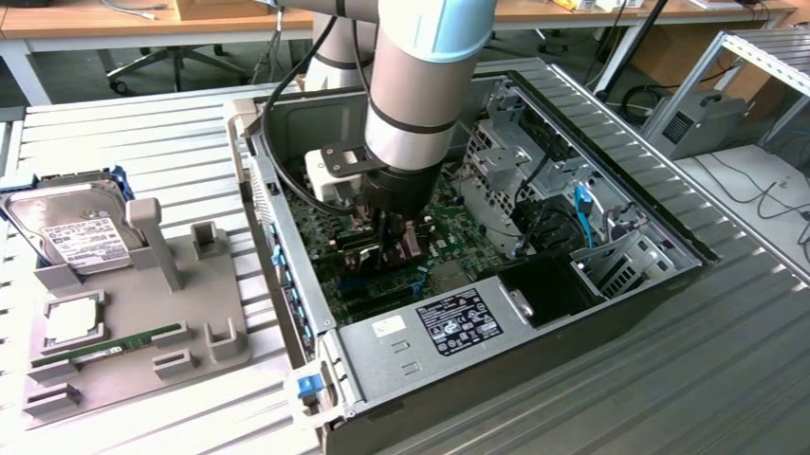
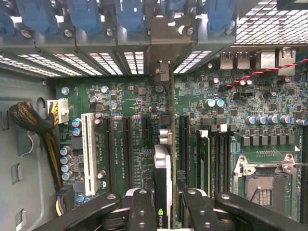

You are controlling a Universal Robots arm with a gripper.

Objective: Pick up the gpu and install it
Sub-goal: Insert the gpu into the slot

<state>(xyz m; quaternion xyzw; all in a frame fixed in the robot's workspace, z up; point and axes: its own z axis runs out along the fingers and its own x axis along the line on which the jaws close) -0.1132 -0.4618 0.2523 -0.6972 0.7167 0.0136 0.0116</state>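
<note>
I am at the install step: the pick-up is done, and my pincer [image 2: 163,202] is partly closed with its pads clamped on both faces of the gpu [image 2: 162,168], which I hold on edge, thin side toward my wrist camera. In the exterior view my arm reaches straight down into the open computer case [image 1: 633,284], with the gripper low over the motherboard [image 1: 379,275] in the middle of the chassis. The card hangs above the row of expansion slots [image 2: 127,144], running in the same direction as them, between the dark slots beside the white slot [image 2: 88,151] and the next dark slot nearer the CPU socket [image 2: 267,185]. Its pale bracket end points toward the rear slot openings under the blue retainer clips [image 2: 130,14]. I cannot tell whether the card's bottom edge has entered a slot or is just above it. As I judge it, what this step calls for is exact alignment of edge connector with slot and bracket with rear opening, then firm, straight pressure. In the exterior view's left, the hard drive [image 1: 76,237] and RAM stick [image 1: 108,346] sit on the grey parts tray [image 1: 190,313], well apart from my work.
</note>
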